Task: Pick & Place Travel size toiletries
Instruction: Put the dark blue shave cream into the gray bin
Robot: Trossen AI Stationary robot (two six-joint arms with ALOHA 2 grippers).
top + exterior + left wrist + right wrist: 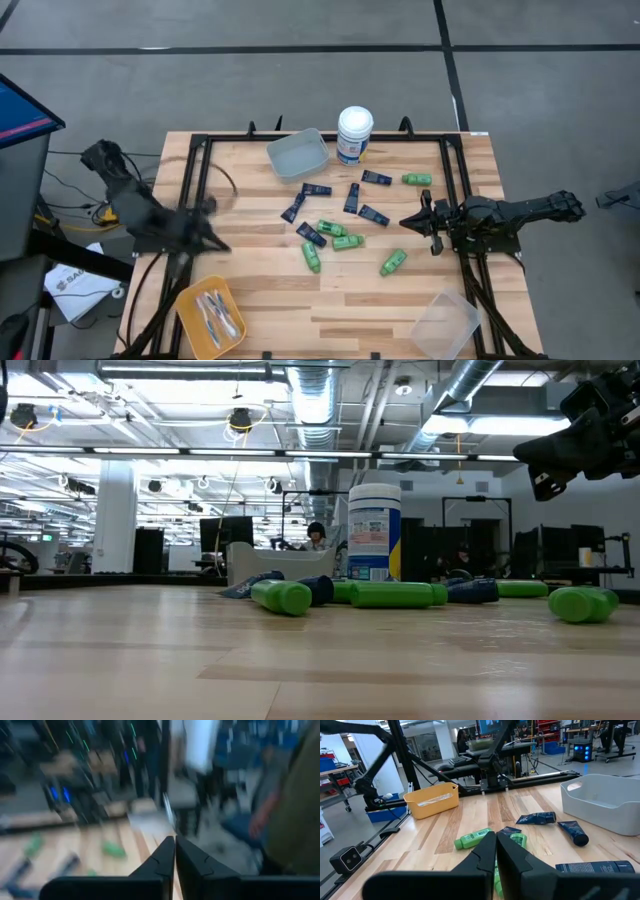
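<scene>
Currently between picks: left claw [215, 243] closed, empty, near yellow bin [210, 316] holding thin light-blue-and-white toothbrushes [216, 313]. Right claw [410, 222] closed, empty, beside green bottles [347, 242] and navy tubes [375, 215] mid-table [260, 280]. Next: open, descend, grasp one.

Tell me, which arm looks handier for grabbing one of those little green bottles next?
Probably the right. Its gripper hangs shut close beside the green bottles, while the left gripper, also shut, sits farther off near the table's left edge.
</scene>
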